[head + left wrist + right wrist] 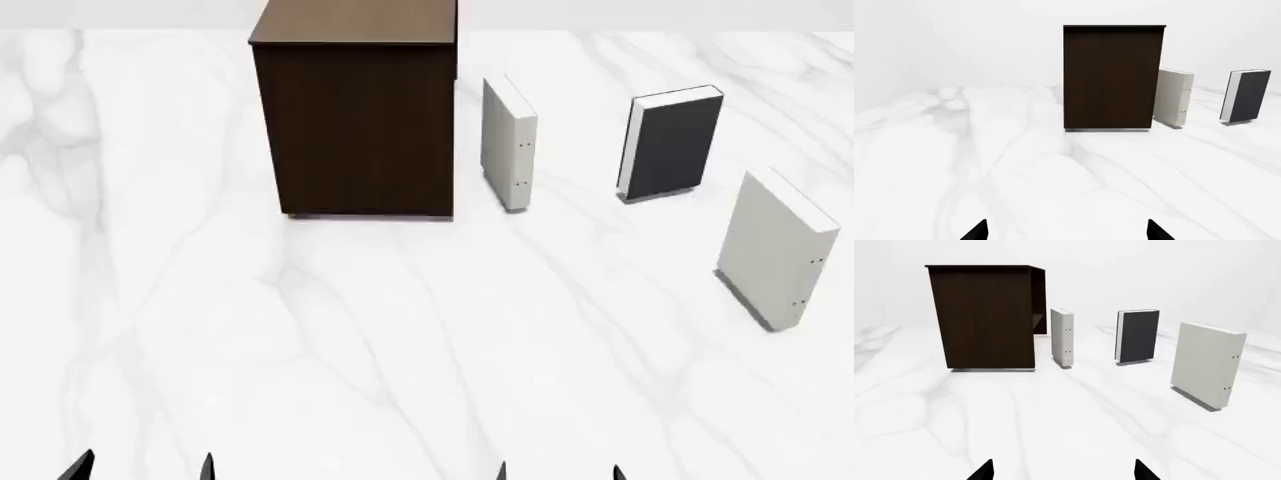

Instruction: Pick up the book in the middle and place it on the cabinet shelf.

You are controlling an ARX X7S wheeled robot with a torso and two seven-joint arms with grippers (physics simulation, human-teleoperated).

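The book point(674, 143), grey-covered with white page edges, stands upright on the white marbled surface point(400, 340), between two paler books: one off-white book point(509, 157) just beside the cabinet shelf point(358, 110), the other off-white book point(778, 248) nearer the robot on its right. Nothing is gripped yet; the step in hand looks like the reach. The right gripper point(1063, 471) seems the better choice, since the book lies on that side, and its fingers stand apart and empty; the left gripper point(1067, 232) is likewise spread and idle. A good approach would probably pass between the two pale books without toppling them and close across the covers. Only finger tips show at the frame edges, so the arms' poses are hidden, and the cabinet's shelves mostly face away.
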